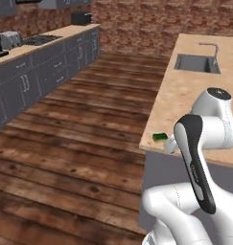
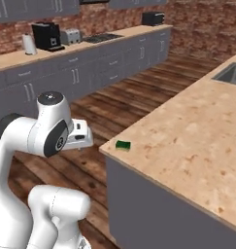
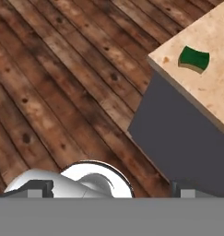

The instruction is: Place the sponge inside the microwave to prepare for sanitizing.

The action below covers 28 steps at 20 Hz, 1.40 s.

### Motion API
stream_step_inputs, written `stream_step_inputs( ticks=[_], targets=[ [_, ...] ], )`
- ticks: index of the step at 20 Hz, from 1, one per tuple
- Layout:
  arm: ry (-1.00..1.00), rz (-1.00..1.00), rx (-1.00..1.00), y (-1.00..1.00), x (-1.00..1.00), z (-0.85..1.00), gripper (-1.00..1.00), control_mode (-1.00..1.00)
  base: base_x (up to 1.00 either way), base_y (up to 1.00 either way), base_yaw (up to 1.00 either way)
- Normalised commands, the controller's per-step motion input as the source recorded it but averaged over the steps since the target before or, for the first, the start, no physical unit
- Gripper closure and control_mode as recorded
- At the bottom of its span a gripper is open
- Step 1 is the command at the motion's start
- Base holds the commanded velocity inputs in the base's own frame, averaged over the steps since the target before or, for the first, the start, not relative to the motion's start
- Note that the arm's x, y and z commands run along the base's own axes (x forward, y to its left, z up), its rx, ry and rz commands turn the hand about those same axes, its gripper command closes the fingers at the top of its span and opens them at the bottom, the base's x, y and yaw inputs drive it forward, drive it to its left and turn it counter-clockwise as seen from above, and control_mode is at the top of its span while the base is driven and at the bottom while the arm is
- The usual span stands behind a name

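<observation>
My sponge [image 3: 194, 59] has a dark green matt top over a yellowish layer. It lies on a counter [image 2: 197, 141] of pale speckled stone-like finish, smooth and matt, with plain grey matt sides. The floor [image 1: 75, 139] is dark, knotted wood planking, slightly worn. The sink [image 1: 197, 63] looks like grey metal. The far wall [image 1: 137, 21] is rough red brick.

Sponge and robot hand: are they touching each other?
Apart. In the hand view the sponge lies near the corner of the island counter, far from the open gripper, which hangs over the wooden floor.
</observation>
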Motion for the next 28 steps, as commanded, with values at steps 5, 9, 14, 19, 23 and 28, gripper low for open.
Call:
stream_step_inputs(
  ticks=[5, 9, 14, 19, 23, 28],
  targets=[
    [0.0, 0.0, 0.0, 0.0, 0.0, 0.0, -1.0, 1.0, 0.58, 0.41, -0.33],
    [0.0, 0.0, 0.0, 0.0, 0.0, 0.0, -1.0, 1.0, 0.58, 0.44, -0.21],
    [0.0, 0.0, 0.0, 0.0, 0.0, 0.0, -1.0, 1.0, 0.64, 0.08, -0.28],
    [0.0, 0.0, 0.0, 0.0, 0.0, 0.0, -1.0, 1.0, 0.35, 0.0, -0.42],
    [0.0, 0.0, 0.0, 0.0, 0.0, 0.0, -1.0, 1.0, 0.35, 0.05, -0.45],
    [0.0, 0.0, 0.0, 0.0, 0.0, 0.0, -1.0, 1.0, 0.45, 0.14, -0.29]
  ],
)
